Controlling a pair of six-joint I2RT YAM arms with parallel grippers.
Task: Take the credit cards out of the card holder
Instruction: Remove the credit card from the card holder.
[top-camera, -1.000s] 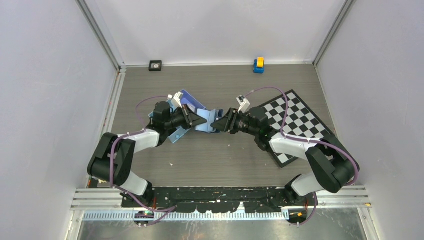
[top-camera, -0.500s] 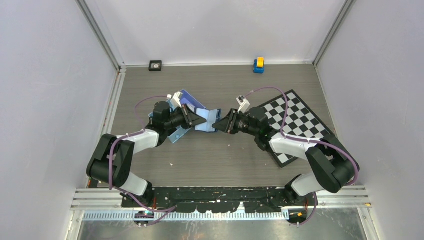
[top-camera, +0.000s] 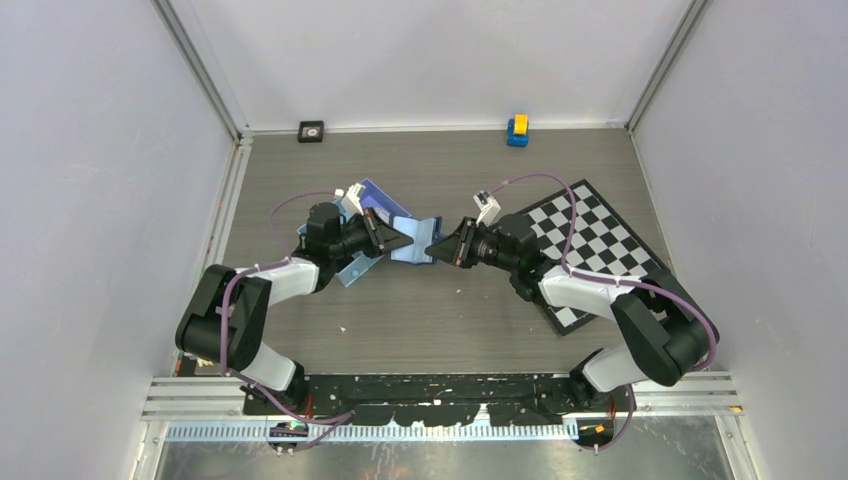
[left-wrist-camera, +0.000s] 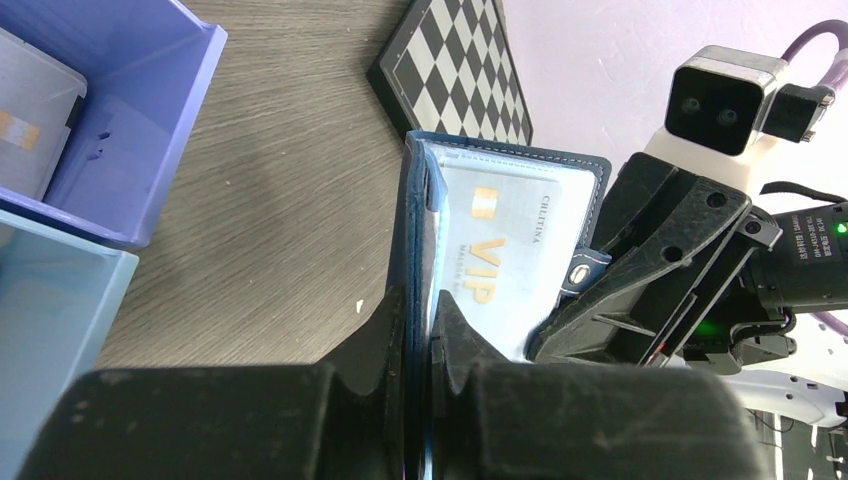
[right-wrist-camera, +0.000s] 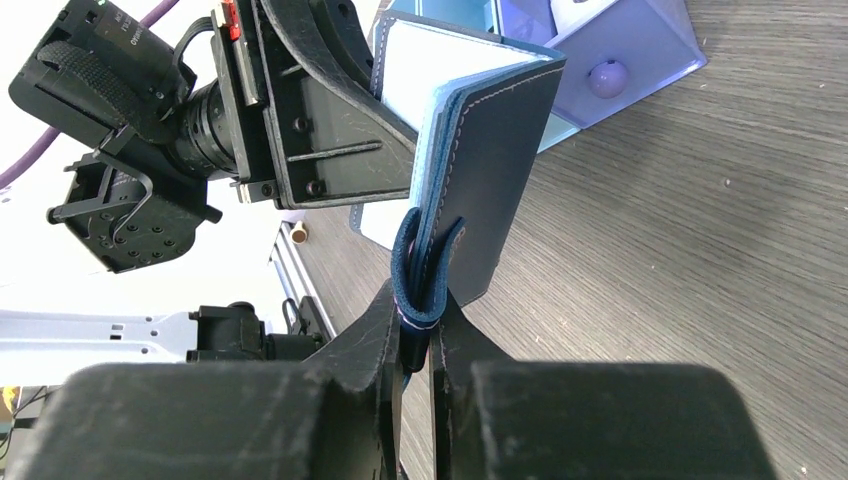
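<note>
I held the open card holder (right-wrist-camera: 500, 170) on edge between my left gripper (left-wrist-camera: 418, 320) and my right gripper (right-wrist-camera: 420, 320).
My left jaws were clamped tight on the edge of its navy cover, and my right jaws were pinched together on its looped strap (right-wrist-camera: 420, 265). A pale card (left-wrist-camera: 500, 250) with gold "VIP" lettering sat in the clear pocket, just beyond my left fingertips. A blue tray (left-wrist-camera: 150, 120) lay on the table (left-wrist-camera: 280, 200) to the left of those jaws, and a checkerboard (left-wrist-camera: 455, 60) lay farther ahead.

Black-and-white arms (top-camera: 285, 275), purple cables (left-wrist-camera: 825, 38)
</note>
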